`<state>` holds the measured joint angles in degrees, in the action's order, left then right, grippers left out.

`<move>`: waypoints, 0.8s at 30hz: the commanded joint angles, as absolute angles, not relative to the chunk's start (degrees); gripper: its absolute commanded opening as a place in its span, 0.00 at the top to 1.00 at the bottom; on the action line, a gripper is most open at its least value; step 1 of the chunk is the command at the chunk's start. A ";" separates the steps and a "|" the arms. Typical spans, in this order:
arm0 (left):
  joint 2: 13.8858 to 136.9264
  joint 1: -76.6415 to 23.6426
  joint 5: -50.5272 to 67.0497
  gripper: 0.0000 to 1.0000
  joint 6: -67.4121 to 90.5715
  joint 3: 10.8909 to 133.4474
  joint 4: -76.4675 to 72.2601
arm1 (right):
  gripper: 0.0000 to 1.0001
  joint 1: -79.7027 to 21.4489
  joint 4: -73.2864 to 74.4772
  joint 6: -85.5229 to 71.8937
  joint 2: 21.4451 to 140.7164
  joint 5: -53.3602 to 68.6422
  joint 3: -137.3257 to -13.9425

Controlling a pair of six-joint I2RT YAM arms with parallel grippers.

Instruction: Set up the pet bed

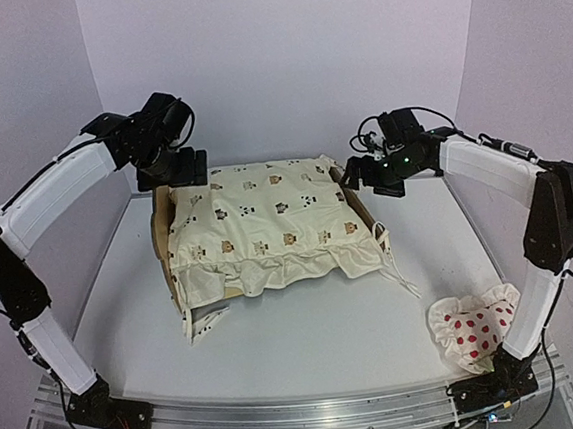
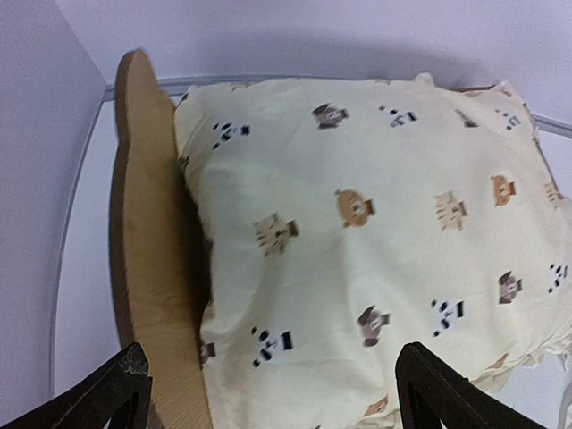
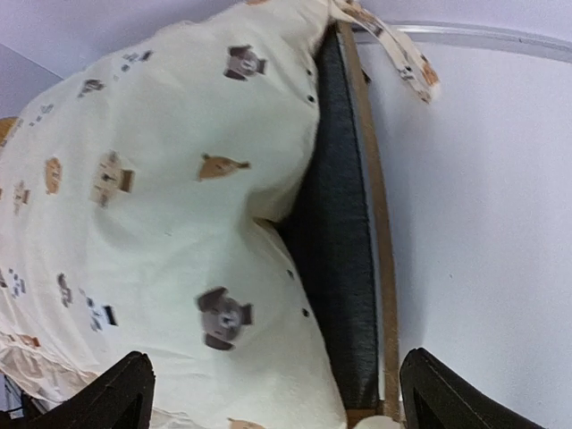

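Observation:
The pet bed [image 1: 161,237] lies mid-table, its plywood headboard [image 2: 147,250] on the left. A cream animal-print cover [image 1: 272,221] is spread over it, ruffles hanging past the near edge. My left gripper [image 1: 189,173] hovers over the far left corner, open, and its black fingertips [image 2: 447,393] straddle the cover [image 2: 357,223] without touching it. Over the far right corner, my right gripper [image 1: 360,174] is also open. Below it the cover [image 3: 161,223] leaves a strip of dark felt base [image 3: 335,232] and the side rail [image 3: 382,223] bare.
A white red-dotted ruffled pillow [image 1: 474,327] lies at the near right, beside the right arm's base. A loose tie of the cover [image 1: 400,275] trails onto the table on the right. White walls enclose the far and side edges.

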<state>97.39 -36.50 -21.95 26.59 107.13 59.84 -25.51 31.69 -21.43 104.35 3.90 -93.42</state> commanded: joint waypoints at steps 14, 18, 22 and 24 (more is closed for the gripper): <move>82.62 -38.25 -19.09 0.22 33.75 78.01 54.48 | 0.46 -25.25 33.49 -16.81 106.97 0.15 -81.60; 82.56 -38.23 -19.42 0.39 33.74 76.15 52.76 | 0.63 -25.22 33.50 -16.45 105.89 -1.86 -79.46; 82.89 -38.17 -19.93 0.51 32.46 74.96 50.34 | 0.80 -25.39 33.48 -17.52 103.96 -1.90 -75.68; 83.08 -38.12 -20.32 0.53 31.15 74.49 48.79 | 0.83 -25.87 33.37 -18.51 102.28 -2.27 -73.29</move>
